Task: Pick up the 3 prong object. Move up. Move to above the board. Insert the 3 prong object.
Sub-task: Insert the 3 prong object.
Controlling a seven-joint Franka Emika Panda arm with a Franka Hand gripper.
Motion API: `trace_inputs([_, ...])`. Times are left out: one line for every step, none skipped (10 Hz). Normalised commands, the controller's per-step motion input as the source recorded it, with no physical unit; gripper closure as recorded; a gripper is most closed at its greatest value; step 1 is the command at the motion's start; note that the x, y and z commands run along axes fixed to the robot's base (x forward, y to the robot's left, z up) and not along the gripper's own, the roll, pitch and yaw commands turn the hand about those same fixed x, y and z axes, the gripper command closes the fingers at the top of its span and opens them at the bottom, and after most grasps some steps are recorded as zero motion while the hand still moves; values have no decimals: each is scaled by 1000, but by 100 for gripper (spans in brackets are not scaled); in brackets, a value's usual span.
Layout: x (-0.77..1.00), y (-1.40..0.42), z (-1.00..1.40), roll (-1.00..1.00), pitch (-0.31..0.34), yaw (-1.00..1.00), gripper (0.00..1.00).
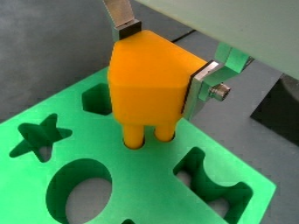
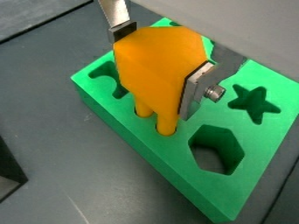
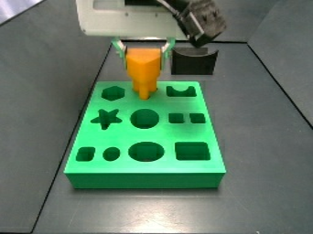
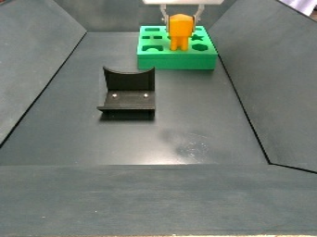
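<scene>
1. We see the peg (image 3: 145,69) standing upright, its long axis vertical: the wide orange head is on top and the narrower legs point straight down at the board (image 3: 86,169).
2. In a side view it sits at upper centre of the frame, over the board's far edge, between the hexagon hole (image 3: 113,92) and the notched hole (image 3: 185,90).
3. In both wrist views the legs (image 1: 151,133) reach the green top face; we cannot tell how deep they sit in it.
4. In a wrist view the star hole (image 1: 38,137) lies near the legs on one side, and a round hole (image 1: 79,190) lies in front of them.
5. The gripper (image 1: 163,51) is closed on the peg's head, its jaws set only as wide as the head.
6. One silver finger (image 1: 121,17) presses the head's far face; another finger (image 2: 198,84) with a bolt presses the near face.
7. In a side view the gripper (image 4: 183,11) hangs at top centre of the frame, with the peg (image 4: 181,31) below it over the board (image 4: 176,61).
8. The fixture (image 4: 126,91) stands on the dark floor left of centre, well apart from the board.
9. A black block (image 3: 195,61) sits just behind the board at upper right.
</scene>
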Motion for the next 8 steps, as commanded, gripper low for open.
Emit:
trace_inputs([0,0,-566,54,-194,17,100])
trace_inputs([0,0,-583,46,-213,0,100])
trace_inputs([9,0,-589,61,-231,0,100])
trace_inputs([34,0,-580,71,-237,0,100])
trace_inputs([37,0,-594,90,-246,0,100])
trace_inputs([60,0,-580,80,-243,0,100])
trace_inputs([83,0,-40,0,-7,-14,100])
trace_inputs([0,0,0,0,0,0,100])
